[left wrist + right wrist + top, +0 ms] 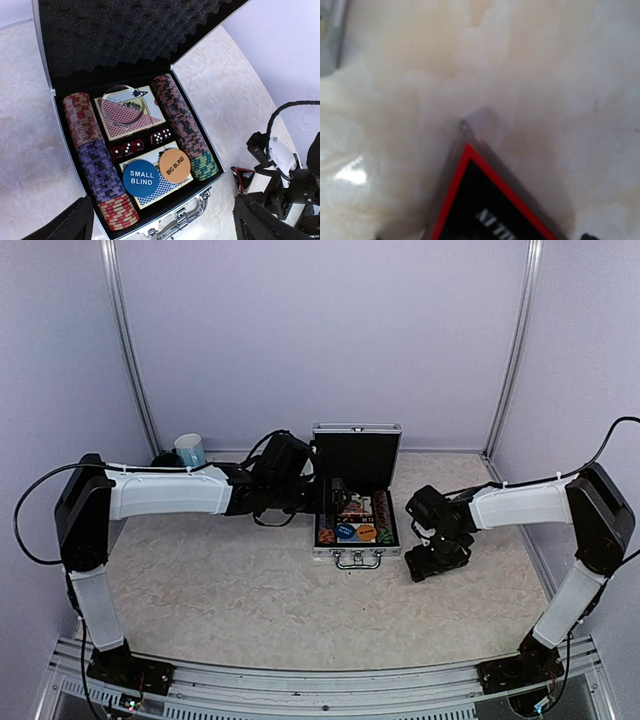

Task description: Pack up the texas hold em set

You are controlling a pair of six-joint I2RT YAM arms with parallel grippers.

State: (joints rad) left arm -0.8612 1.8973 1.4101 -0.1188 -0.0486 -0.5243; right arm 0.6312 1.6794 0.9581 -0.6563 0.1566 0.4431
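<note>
A light blue mug (190, 450) stands at far left on the worktop (250, 580). The left tool (322, 496) hovers, spread wide and empty, over the open silver case (357, 556) at centre, packed with chip stacks (95, 165), card decks (148, 120), and blue button (141, 178) and orange button (174, 165). Lower right, the right tool (435, 562), jaws wide, sits low over the dark triangular marker (485, 210) on the worktop; contact cannot be told.

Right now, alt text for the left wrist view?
Open silver case, foam-lined lid raised, holds chip stacks down both sides, card decks and red dice between. Blue button and orange button rest on the near deck; a triangular marker lies outside on the table.
</note>
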